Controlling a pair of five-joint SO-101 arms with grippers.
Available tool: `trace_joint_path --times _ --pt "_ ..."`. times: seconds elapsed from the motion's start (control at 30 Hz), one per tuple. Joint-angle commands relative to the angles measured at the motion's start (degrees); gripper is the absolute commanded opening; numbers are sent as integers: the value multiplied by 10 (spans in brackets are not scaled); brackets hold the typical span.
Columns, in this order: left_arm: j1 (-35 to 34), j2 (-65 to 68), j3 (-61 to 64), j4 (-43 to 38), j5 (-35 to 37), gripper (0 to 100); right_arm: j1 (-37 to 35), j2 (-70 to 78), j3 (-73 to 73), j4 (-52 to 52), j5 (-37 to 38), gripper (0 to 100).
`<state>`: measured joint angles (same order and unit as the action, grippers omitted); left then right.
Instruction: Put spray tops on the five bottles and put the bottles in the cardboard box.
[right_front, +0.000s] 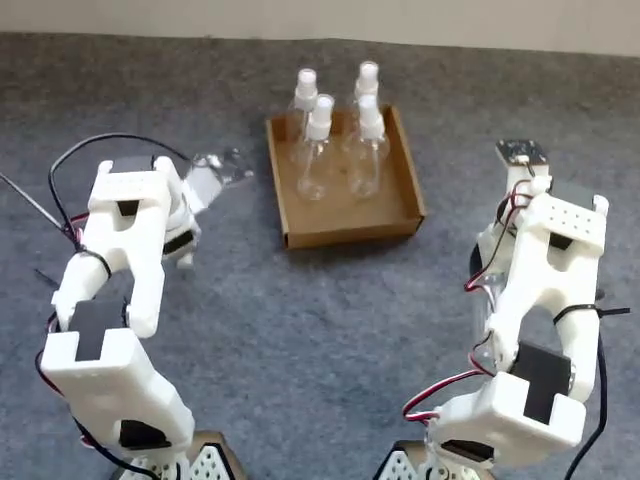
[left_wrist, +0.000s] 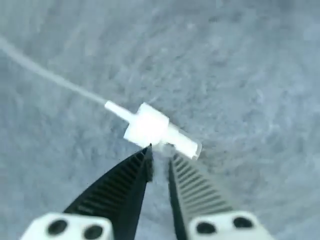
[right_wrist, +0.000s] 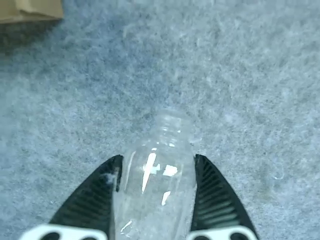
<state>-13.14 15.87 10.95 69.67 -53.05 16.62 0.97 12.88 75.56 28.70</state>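
A white spray top (left_wrist: 150, 125) with its thin dip tube lies at the tips of my left gripper (left_wrist: 160, 152), whose fingers are nearly shut but not on it, just over the grey carpet. In the high view this gripper (right_front: 177, 252) sits left of the cardboard box (right_front: 345, 228). My right gripper (right_wrist: 158, 160) is shut on a clear bottle (right_wrist: 155, 185) with a bare neck and no top, close to the carpet. Several capped bottles (right_front: 318, 150) stand in the box.
The right arm (right_front: 540, 280) stands right of the box, its cables looping beside it. A corner of the box (right_wrist: 30, 10) shows in the right wrist view. Grey carpet (right_front: 330, 330) lies between the two arms.
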Motion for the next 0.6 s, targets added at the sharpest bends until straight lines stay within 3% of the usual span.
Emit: trace_joint_path --times 0.0,0.13,0.27,0.5,0.57 --pt "2 -3 -2 21 178 20 -6 -4 -27 -8 -1 5" --pt "13 -4 -7 22 307 21 -6 -4 -27 -7 -2 5" --pt "15 -35 -33 23 375 24 -3 -4 -27 -7 -1 5" --pt "22 -136 -60 22 275 27 -3 -6 -27 -7 -1 5" --pt "22 -147 -72 23 271 70 -6 -6 -27 -7 -1 5"
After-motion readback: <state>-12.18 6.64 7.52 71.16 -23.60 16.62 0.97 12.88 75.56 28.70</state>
